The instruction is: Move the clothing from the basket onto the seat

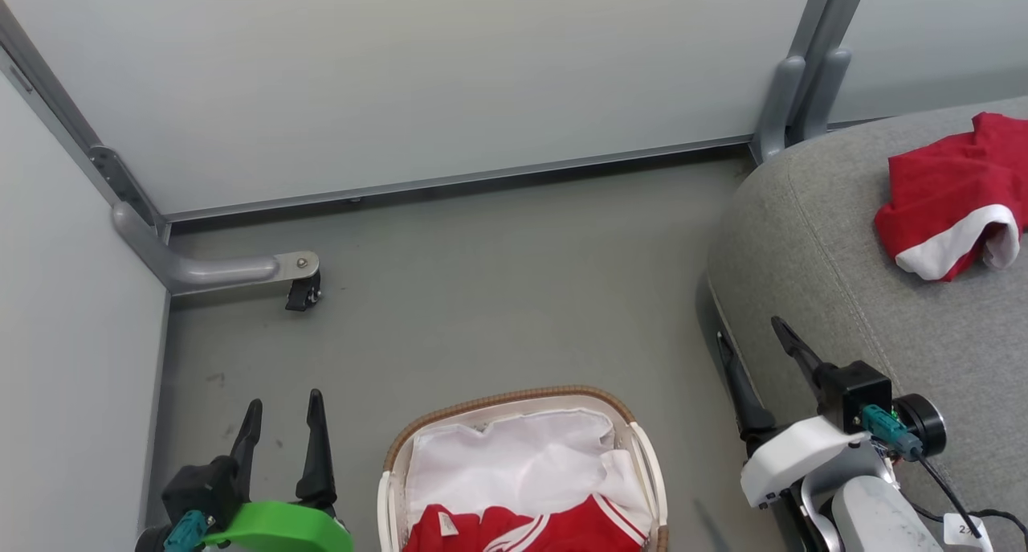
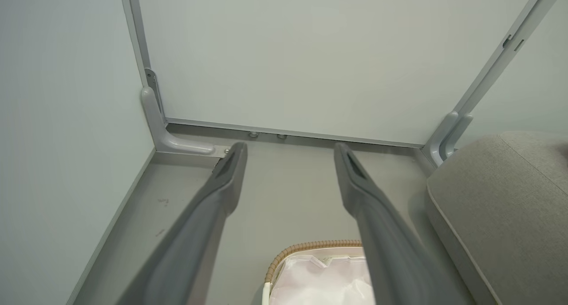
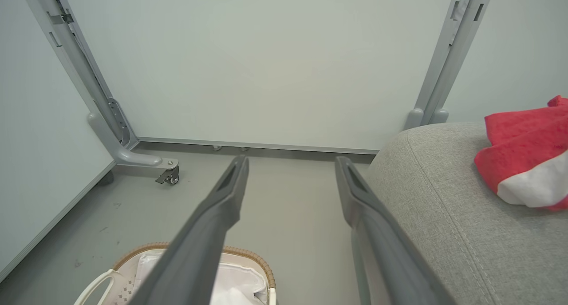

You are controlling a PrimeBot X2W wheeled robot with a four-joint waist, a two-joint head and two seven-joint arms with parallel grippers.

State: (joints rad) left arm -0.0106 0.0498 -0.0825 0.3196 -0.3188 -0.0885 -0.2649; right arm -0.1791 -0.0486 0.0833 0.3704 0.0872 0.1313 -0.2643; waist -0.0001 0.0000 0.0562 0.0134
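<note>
The white basket [image 1: 387, 488] with its brown woven rim stands on the floor at the bottom middle, lined with white fabric. A red garment with white stripes [image 1: 530, 529] lies in its near end. Another red garment with a white band [image 1: 948, 190] rests on the grey seat [image 1: 811, 239] at the right. My left gripper [image 1: 281, 415] is open, left of the basket, with nothing between its fingers. My right gripper [image 1: 751, 343] is open too, at the seat's near edge, right of the basket. The right wrist view shows the garment [image 3: 519, 154] on the seat [image 3: 443, 198] and the basket rim [image 3: 262, 269].
Pale partition walls close the space at the back and left. A grey partition foot with a caster [image 1: 303, 291] stands on the floor at the left, and another upright post [image 1: 791, 94] rises behind the seat. Grey floor [image 1: 498, 295] lies between basket and wall.
</note>
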